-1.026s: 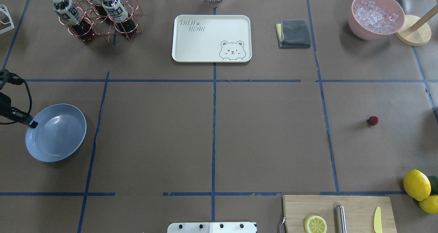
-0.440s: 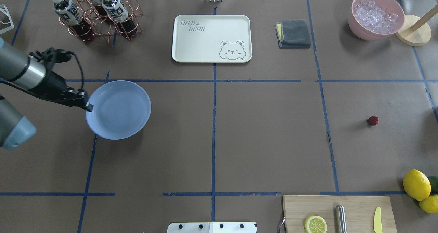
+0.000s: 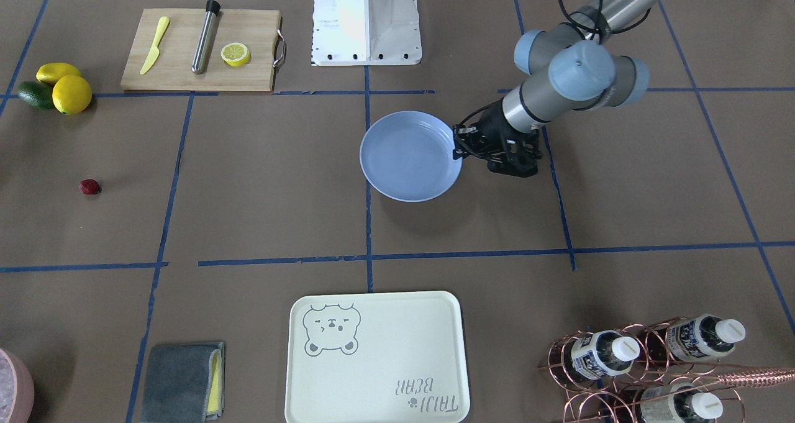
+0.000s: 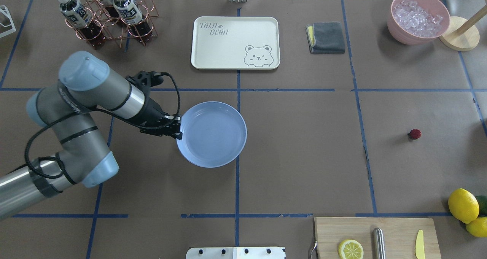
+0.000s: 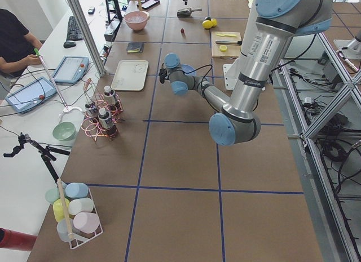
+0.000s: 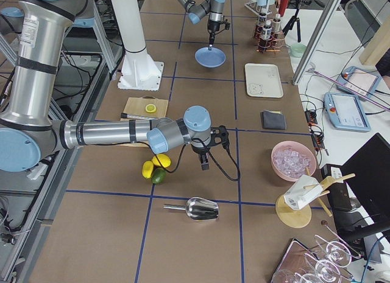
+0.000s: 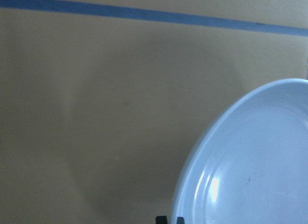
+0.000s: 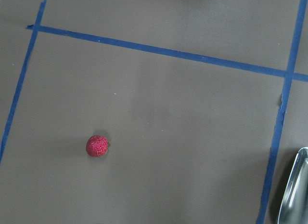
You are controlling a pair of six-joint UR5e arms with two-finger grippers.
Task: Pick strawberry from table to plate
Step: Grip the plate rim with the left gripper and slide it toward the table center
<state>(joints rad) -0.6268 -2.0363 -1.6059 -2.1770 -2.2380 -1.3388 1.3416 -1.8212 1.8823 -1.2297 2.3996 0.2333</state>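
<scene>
plate (image 4: 213, 137): light blue, roughly mid-table, its right edge over the centre tape line (image 4: 237, 190). Just its glossy blue inside showing.
left gripper (image 4: 178, 129): pinched tight on the plate's left rim. The fingertips (image 7: 161, 220) barely poke in at the bottom of the wrist view.
lifted or not: the wrist view has a wide shadow on the paper beside the plate, so it looks raised a bit, but I can't swear to it.
strawberry (image 4: 414, 134): lying on the table (image 4: 304, 156) way over on the right, well apart from the plate.
right gripper (image 6: 205, 163): shows in the right-side view, and its wrist camera looks down on the strawberry. Its fingers stand wide open.
pink bowl (image 4: 397, 34): far right corner, full of ice cubes (image 4: 418, 15).
wire rack (image 4: 114, 30): far left, three bottles (image 4: 127, 8) of dark drink standing in it.
bear tray (image 4: 213, 50): far middle, plain cream with the bear print.
cutting board (image 4: 399, 228): near right, carrying a lemon half (image 4: 350, 249), a metal cylinder (image 4: 378, 243) and a yellow knife (image 4: 419, 243).
</scene>
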